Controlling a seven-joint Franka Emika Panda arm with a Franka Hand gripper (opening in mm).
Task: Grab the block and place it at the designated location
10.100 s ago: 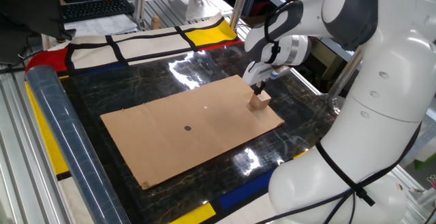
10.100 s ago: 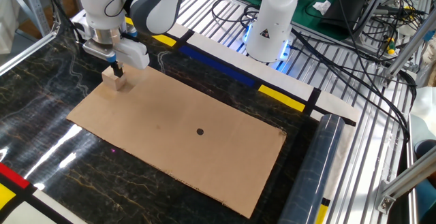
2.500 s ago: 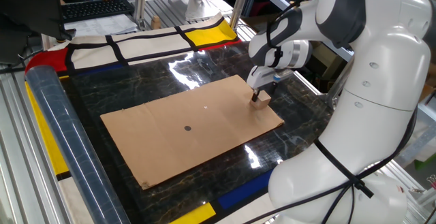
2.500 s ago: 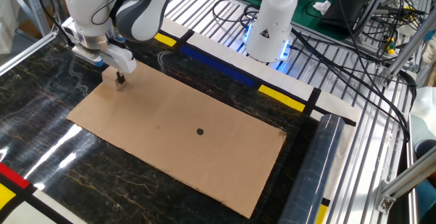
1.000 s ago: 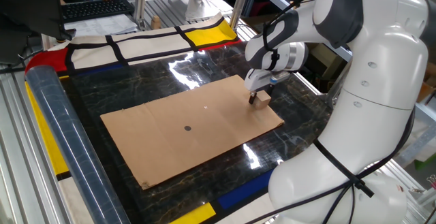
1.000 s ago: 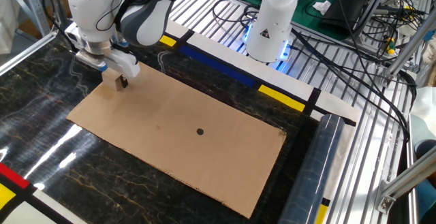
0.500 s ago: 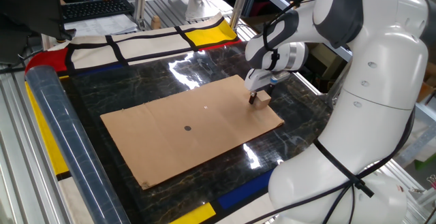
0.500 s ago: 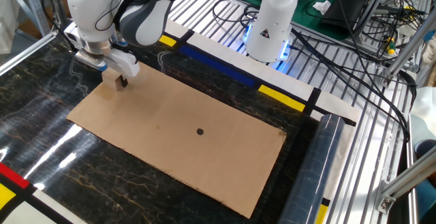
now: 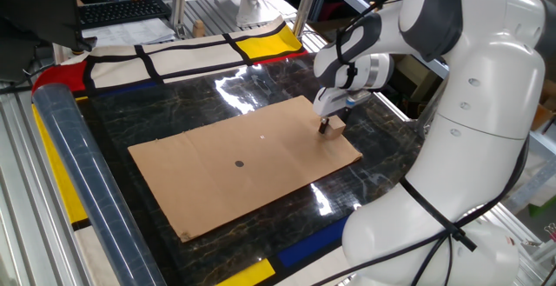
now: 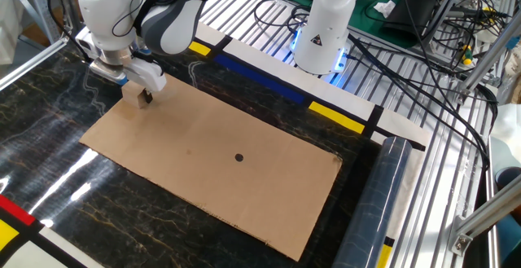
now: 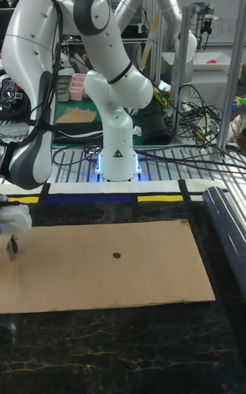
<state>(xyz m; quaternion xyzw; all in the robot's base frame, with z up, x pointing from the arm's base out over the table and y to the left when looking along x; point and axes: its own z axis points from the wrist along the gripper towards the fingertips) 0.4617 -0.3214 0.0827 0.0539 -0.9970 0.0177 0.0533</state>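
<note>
The block (image 9: 334, 126) is a plain cube with no long axis to speak of, sitting flat near one corner of the cardboard (image 9: 226, 177) with its edges roughly square to the sheet's. The gripper (image 9: 324, 128) is down over it, dark fingers straddling it closely, though I can't tell whether they're actually pinching it. The dot (image 9: 240, 163) sits well apart, mid-sheet, on the cardboard.
</note>
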